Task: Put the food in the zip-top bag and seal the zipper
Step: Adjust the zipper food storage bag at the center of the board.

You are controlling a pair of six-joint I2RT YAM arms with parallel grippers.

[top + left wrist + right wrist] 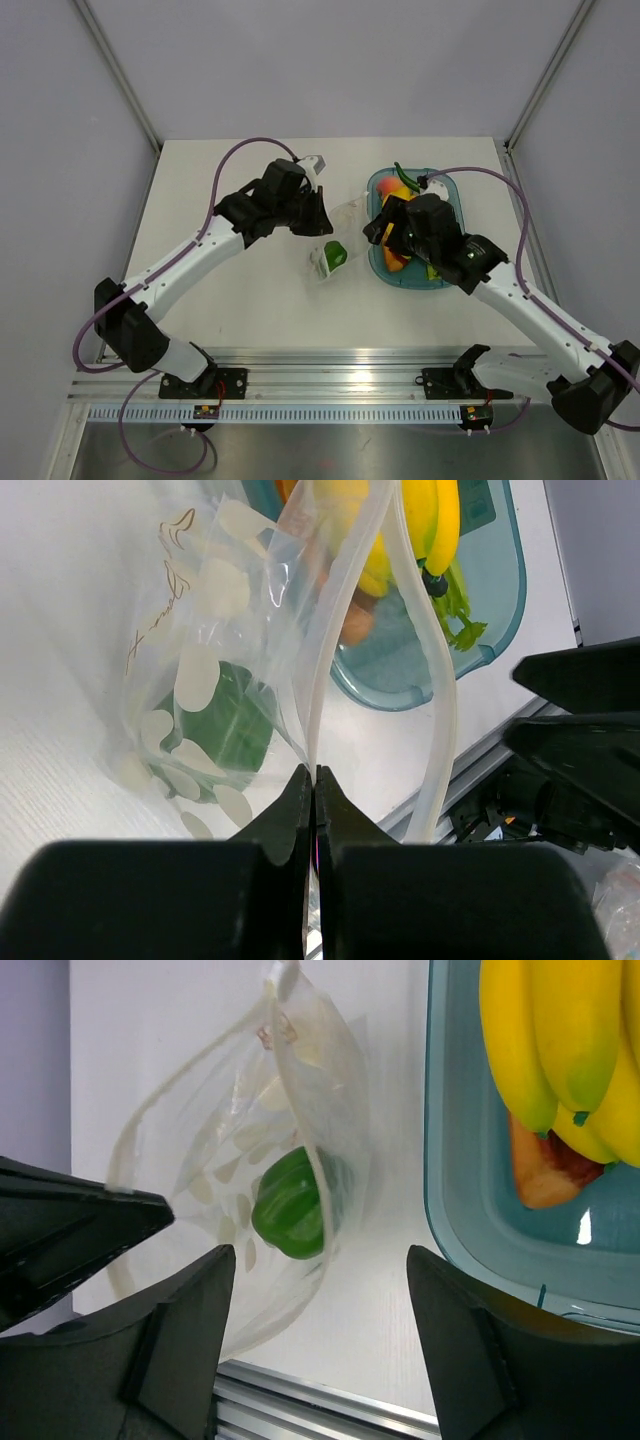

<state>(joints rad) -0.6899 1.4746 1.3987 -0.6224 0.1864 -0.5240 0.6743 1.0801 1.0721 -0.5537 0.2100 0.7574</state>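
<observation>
Green comes nearest: the green round fruit (290,1205) is already inside the zip-top bag (340,230), down at its closed end, which rests on the white table (230,300) btw the two arms and just left of the teal tray (447,188).

R gripper (320,1260) hangs over the gap btw bag & tray. Its jaws are spread wide w/ nothing in them.

A bit farther out, L gripper (313,778) is pinched tight on one lip of the zipper (335,630) at the bag's mouth. It holds that lip up so the mouth gapes. The other lip bows away toward the tray.

The rest of the food is not bagged. The yellow banana bunch (545,1030) and an orange-red piece (545,1175) lie in the tray, w/ a green stalk piece (403,172) at its far end. Other pieces are hidden under the R arm in the top view.

Step in hand, as I read it, is loading: approx one item in, most to go, sealing not begun.

The next move prob calls for R to shift to the bag's free lip and close on it. It then helps open the mouth, w/ L keeping its pinch. The film looks floppy, so the opening may sag. For food later, a low, centred entry seems safest.
</observation>
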